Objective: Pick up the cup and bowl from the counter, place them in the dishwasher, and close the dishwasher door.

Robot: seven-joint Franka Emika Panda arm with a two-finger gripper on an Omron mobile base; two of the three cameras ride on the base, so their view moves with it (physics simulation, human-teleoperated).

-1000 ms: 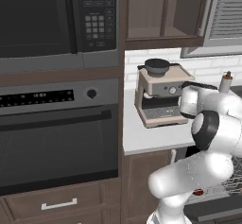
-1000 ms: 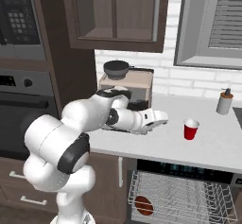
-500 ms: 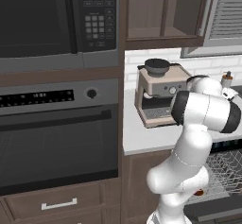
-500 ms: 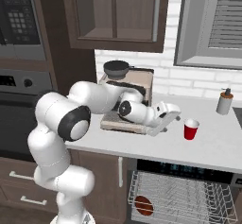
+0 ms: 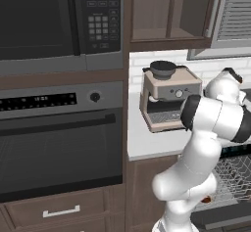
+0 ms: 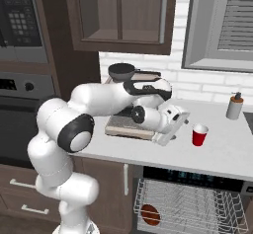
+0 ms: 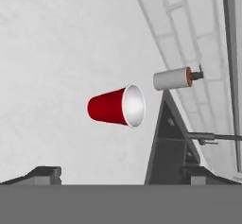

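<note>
1. Since the earlier frames the white arm's hand has swung further right over the worktop, so the gripper (image 6: 174, 129) now sits closer to the small red tapered cup with a whitish inside (image 6: 199, 135), while the cup itself has not shifted.
2. That cup stands upright on the smooth light grey-white counter (image 6: 232, 151), roughly midway between the back wall and the front edge, right of the hand and apart from it.
3. In the hand view the cup (image 7: 116, 106) appears rolled sideways, its open mouth toward the right, centred ahead of the two dark finger tips.
4. The jaws are spread wide, one tip low at each side of the hand view, and they hold nothing.
5. A pale cylindrical pump bottle with a dark top (image 6: 234, 106) stands near the counter's back edge by the white brick wall, well right of the cup; the hand view shows it (image 7: 172, 79) just beyond the cup.
6. A beige and dark coffee machine (image 6: 131, 110) sits toward the counter's left end, behind the arm.
7. Below the counter's front edge the dishwasher (image 6: 190, 208) is open, its grey wire rack pulled out, with a round reddish-brown item (image 6: 149, 214) at the rack's left end.
8. In the left base view a black glass-fronted oven (image 5: 59, 143) fills the cabinet left of the counter.
</note>
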